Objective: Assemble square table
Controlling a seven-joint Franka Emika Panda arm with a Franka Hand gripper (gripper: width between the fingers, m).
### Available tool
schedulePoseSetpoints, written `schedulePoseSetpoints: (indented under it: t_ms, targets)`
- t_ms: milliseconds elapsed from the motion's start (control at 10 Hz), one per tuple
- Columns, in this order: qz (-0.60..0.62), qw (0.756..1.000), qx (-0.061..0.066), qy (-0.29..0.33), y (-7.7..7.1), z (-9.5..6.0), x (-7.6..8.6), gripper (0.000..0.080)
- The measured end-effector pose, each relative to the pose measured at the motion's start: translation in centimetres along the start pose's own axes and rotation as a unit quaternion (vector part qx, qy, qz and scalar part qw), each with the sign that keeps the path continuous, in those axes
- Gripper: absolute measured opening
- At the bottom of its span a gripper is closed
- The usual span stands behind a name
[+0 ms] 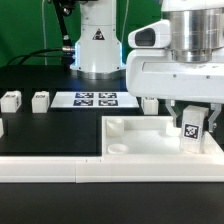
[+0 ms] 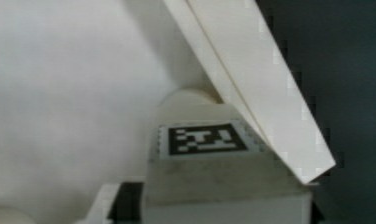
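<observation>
The square table top [image 1: 150, 140] lies white and rimmed at the exterior view's right, with a round socket [image 1: 117, 126] at its near-left corner. My gripper [image 1: 190, 120] hangs over its right part, closing on a white leg [image 1: 191, 128] whose tag faces the camera. The leg stands upright, low inside the top. In the wrist view the tagged leg [image 2: 203, 150] sits between my fingers [image 2: 117, 205], close to the top's raised rim [image 2: 256, 90]. Loose legs [image 1: 10, 100] [image 1: 40, 100] lie on the black mat at the left.
The marker board [image 1: 95, 99] lies at the back centre, in front of the robot base [image 1: 95, 45]. A long white border rail [image 1: 50, 170] runs along the front. Another small white leg [image 1: 2, 127] shows at the left edge, and one [image 1: 150, 104] behind the top.
</observation>
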State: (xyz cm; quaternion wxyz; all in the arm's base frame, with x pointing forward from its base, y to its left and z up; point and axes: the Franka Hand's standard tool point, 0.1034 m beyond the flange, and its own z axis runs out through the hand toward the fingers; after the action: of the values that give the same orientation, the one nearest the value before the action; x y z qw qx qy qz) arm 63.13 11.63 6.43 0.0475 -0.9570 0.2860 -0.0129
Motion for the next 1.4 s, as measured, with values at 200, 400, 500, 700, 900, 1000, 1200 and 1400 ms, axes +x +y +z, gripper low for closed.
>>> schedulePoseSetpoints:
  t_ms: [200,400,500,700,900,1000,1200,1400]
  targets:
    - [0.068,0.998,0.000,0.000,0.05,0.02,0.03,0.0293]
    - [0.221,0.975,-0.006,-0.001,0.03,0.01,0.05,0.0293]
    - [0.303,0.953,-0.004,-0.002,0.06,0.01,0.07,0.0293]
    - [0.542,0.839,0.025,-0.048,0.35,-0.03,0.36,0.0293]
    - [0.587,0.807,0.024,-0.055,0.41,-0.02,0.29,0.0293]
    - [0.616,0.786,0.022,-0.056,0.38,-0.02,0.26,0.0293]
    - [0.652,0.756,0.021,-0.056,0.42,0.00,0.29,0.0293]
    - [0.687,0.724,0.019,-0.053,0.72,-0.09,0.46,0.0294]
